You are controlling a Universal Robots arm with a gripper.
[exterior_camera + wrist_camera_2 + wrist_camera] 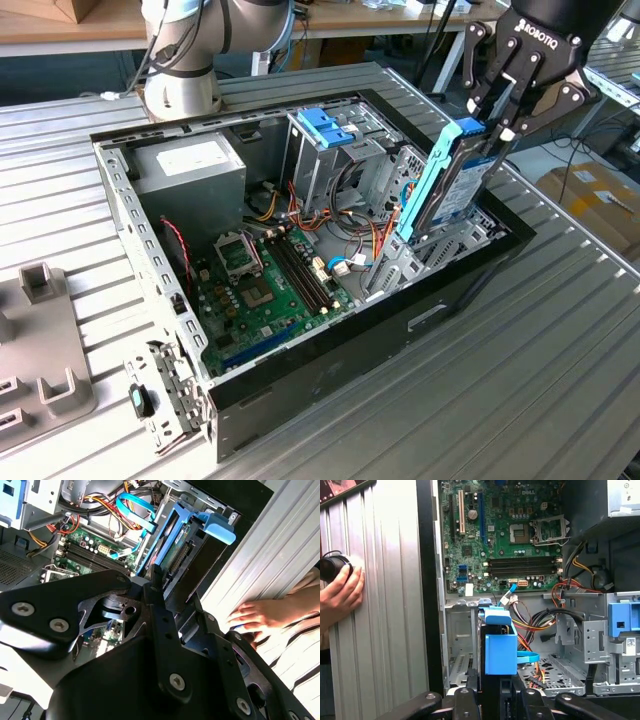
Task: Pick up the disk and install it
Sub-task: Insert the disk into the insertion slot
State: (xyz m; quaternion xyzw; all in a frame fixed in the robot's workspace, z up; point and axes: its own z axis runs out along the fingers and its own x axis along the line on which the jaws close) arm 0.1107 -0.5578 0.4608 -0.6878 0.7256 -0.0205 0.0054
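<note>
I see my gripper (pixel 503 122) with jaws clamped on the disk (pixel 452 185), which stands tilted on edge. Its lower end seems down inside the computer case (pixel 330 352), I think.

Ribbed metal table (pixel 560 330) | wooden bench (pixel 60 30) behind | cardboard box (pixel 590 195)

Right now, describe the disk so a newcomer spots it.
Find the open computer case on the ribbed metal table. At its end on the exterior view's right, the gripper holds the disk on edge. It's a grey slab with a long blue frame, unlike the short blue bracket atop the metal cage.
</note>
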